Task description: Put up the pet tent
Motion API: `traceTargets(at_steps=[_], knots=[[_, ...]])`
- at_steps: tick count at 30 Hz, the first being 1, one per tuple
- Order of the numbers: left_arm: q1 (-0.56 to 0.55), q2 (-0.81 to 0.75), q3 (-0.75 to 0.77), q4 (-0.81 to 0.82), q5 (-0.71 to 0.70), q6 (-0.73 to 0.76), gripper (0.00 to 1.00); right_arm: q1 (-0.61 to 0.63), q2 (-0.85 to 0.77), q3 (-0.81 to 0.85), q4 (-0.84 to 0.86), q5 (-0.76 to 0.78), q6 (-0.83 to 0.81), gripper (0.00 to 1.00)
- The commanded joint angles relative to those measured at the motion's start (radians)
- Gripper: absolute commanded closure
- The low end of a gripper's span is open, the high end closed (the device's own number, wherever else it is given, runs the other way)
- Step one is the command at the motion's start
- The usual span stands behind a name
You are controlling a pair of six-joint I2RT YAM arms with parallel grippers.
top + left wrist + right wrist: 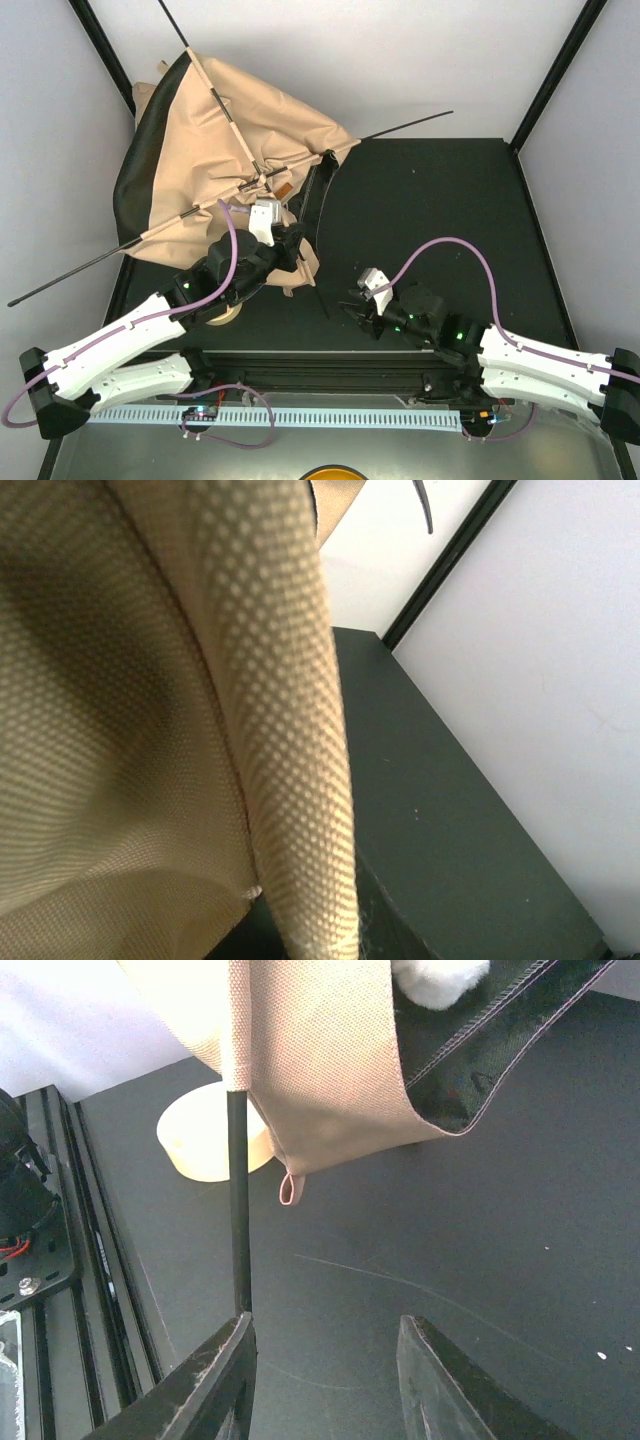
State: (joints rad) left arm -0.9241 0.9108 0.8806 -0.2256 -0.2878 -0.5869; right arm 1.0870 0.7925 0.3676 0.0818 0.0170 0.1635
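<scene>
Right wrist view: the right pincer (325, 1324) stands apart, its matte black fingers scuffed grey at the tips, with nothing between them. A thin black pole (240, 1210) ends against one fingertip. Above hangs the pet tent (310, 1060), coarse tan weave with stitched black lining, crumpled at the rear left of the dark table (480, 1260). The left pincer (292, 248) is closed at the tent's near edge, its fingers buried in cloth, so any hold is unclear.

pet tent (225, 150): far-left over table (450, 200) | roll (200, 1150): before tent, near edge

Coarse-woven tan cloth pet tent (280, 730), smooth black pole (240, 1210), matt dark table (500, 1260)
</scene>
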Motion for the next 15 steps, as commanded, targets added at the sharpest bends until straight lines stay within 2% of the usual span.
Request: traceTargets(at_steps=[1, 15], knots=[[0.002, -0.009, 0.052, 0.029, -0.013, 0.029, 0.98, 0.005, 0.008, 0.005, 0.021, 0.004, 0.004, 0.57], [0.002, -0.006, 0.054, 0.032, -0.007, 0.027, 0.98, 0.005, 0.008, 0.004, 0.019, 0.001, -0.003, 0.58]])
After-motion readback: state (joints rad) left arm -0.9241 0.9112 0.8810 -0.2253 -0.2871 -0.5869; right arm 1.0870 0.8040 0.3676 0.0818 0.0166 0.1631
